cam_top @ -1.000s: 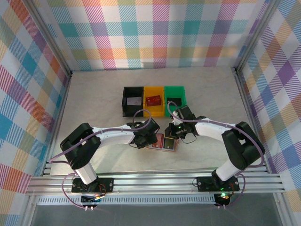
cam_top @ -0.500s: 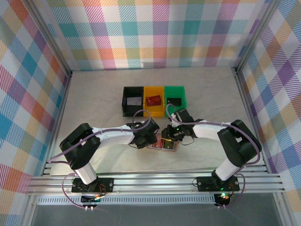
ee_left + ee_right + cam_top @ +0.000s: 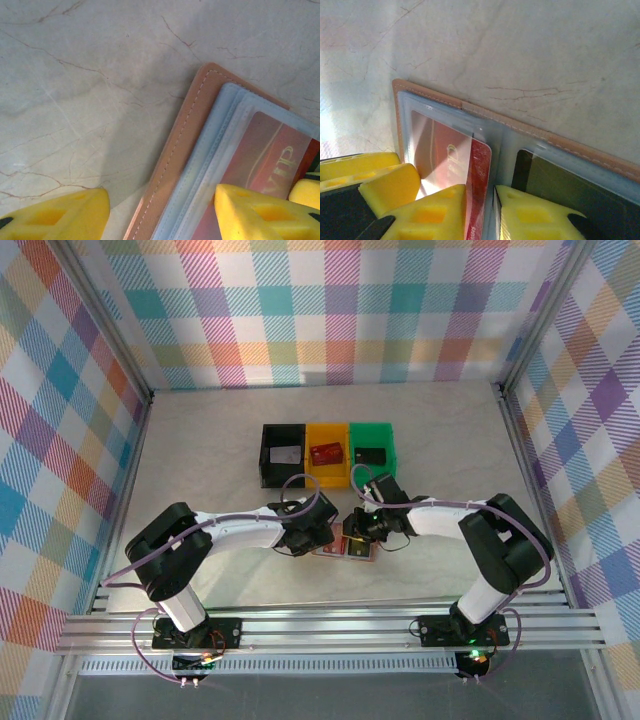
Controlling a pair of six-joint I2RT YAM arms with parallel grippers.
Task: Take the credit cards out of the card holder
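1. Card holder [image 3: 346, 544] lay spread open on the table [image 3: 200, 460], near the yellow bin [image 3: 327, 468], between both grippers.
2. Left gripper [image 3: 160, 200] stood wide, one finger over the holder's pale inner panel, the other over bare table.
3. Right gripper [image 3: 480, 192] was narrow, its fingers either side of a red card [image 3: 479, 167] sticking partly out of its pocket; whether they pinched it could not be told.

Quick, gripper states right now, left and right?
Left gripper: open, straddling the card holder edge, gripping nothing.
Right gripper: slightly open, fingers either side of the red credit card.
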